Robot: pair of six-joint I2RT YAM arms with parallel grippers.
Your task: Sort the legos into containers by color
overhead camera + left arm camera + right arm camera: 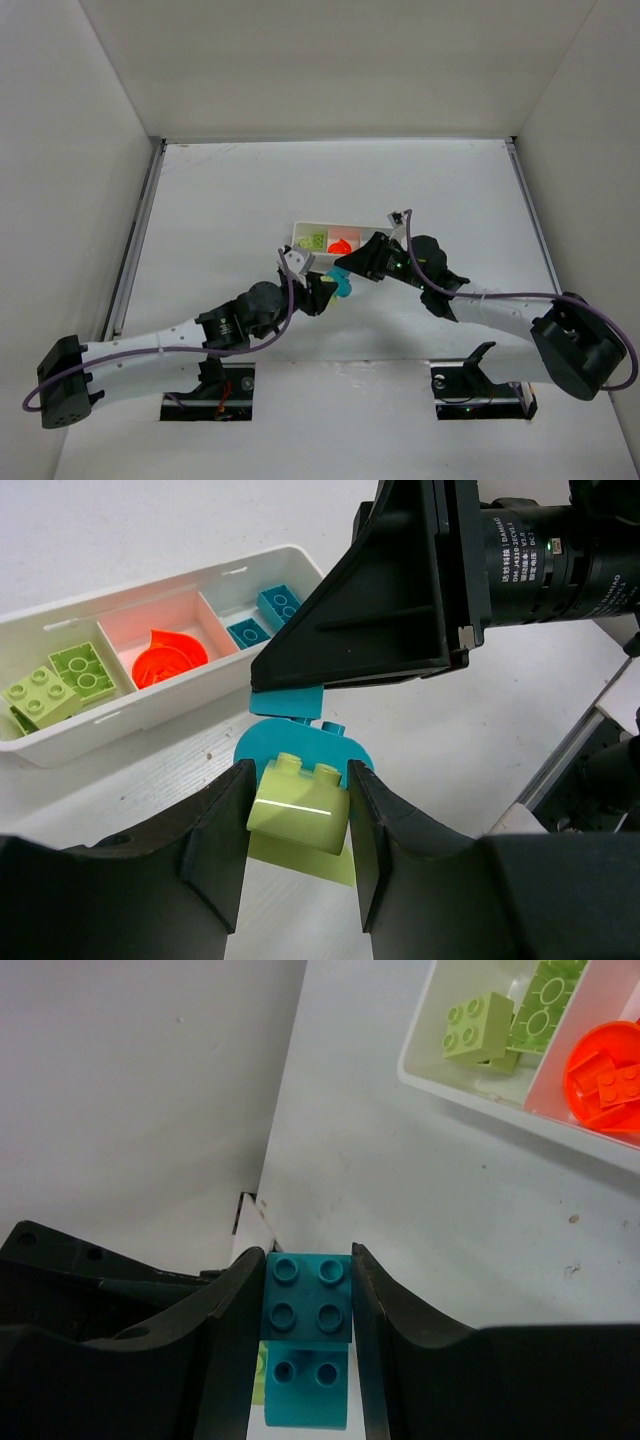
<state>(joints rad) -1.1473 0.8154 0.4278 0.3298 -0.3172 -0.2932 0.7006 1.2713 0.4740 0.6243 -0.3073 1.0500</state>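
My left gripper (298, 780) is shut on a yellow-green lego (300, 805) that is stuck to a rounded cyan lego (262, 750). My right gripper (308, 1270) meets it from the opposite side, shut on a cyan four-stud brick (308, 1298) that sits on that same cyan piece (308, 1390). Both grippers hold this cluster (343, 285) just in front of the white tray (340, 226). Of the tray's containers, one holds yellow-green bricks (60, 680), the middle one an orange-red piece (168, 660), and the third cyan bricks (265, 615).
White walls enclose the table on the left, back and right. The tray's near wall (150, 715) lies close to both grippers. The right arm's black body (400, 600) hangs over the tray's cyan end in the left wrist view.
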